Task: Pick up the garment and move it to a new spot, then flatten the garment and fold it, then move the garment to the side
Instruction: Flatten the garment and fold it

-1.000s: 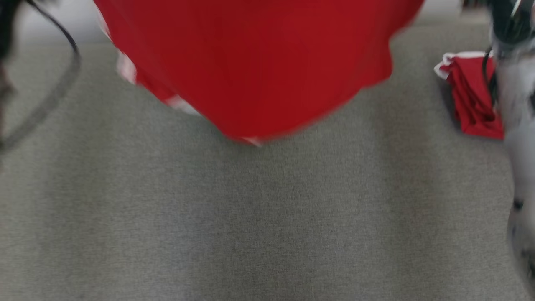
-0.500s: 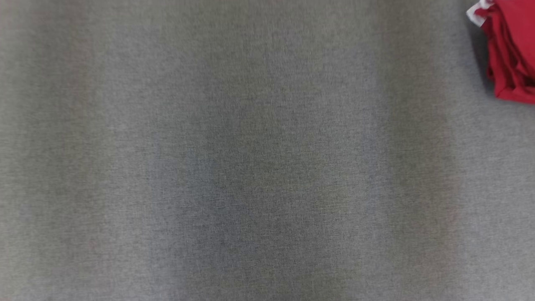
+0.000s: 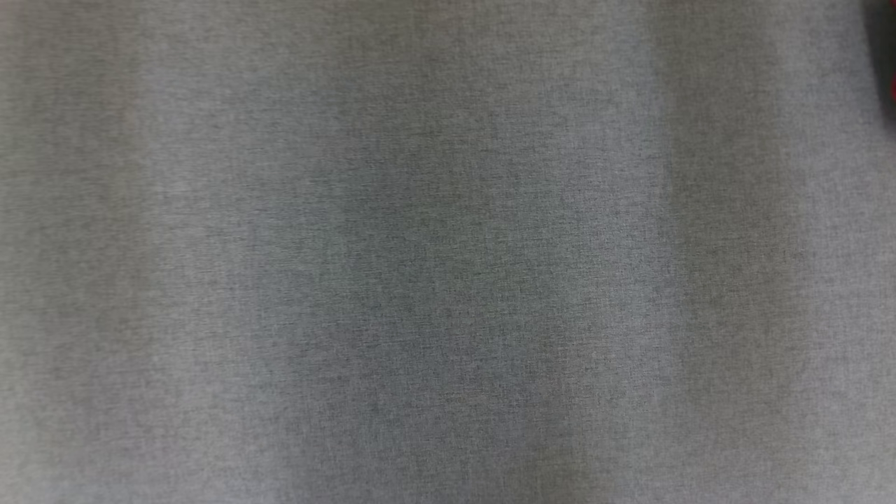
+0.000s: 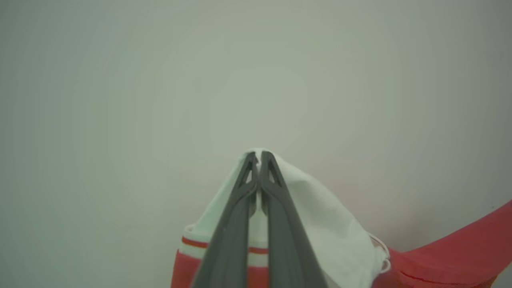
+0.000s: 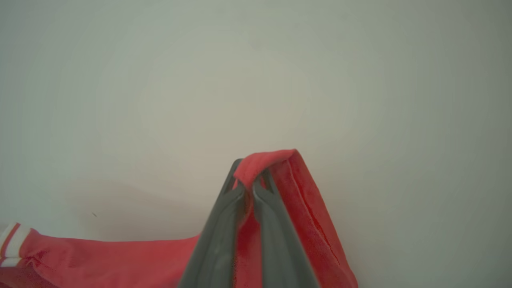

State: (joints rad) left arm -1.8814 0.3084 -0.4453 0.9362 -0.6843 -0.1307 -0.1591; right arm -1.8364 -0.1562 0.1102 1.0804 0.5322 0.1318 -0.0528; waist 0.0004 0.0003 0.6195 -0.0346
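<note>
The left gripper (image 4: 259, 154) pinches the white striped trim (image 4: 320, 208) of a red fabric garment (image 4: 440, 256), held up against a pale backdrop (image 4: 160, 80). The right gripper (image 5: 249, 176) clamps a red fold of it. The head view shows a grey woven cloth surface (image 3: 448, 252).

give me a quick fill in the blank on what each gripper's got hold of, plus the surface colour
1. The left gripper is shut on a ___ part of the garment.
2. The right gripper is shut on a ___ fold of it.
3. In the head view, the surface is plain ___.

Missing words: white; red; grey
</note>
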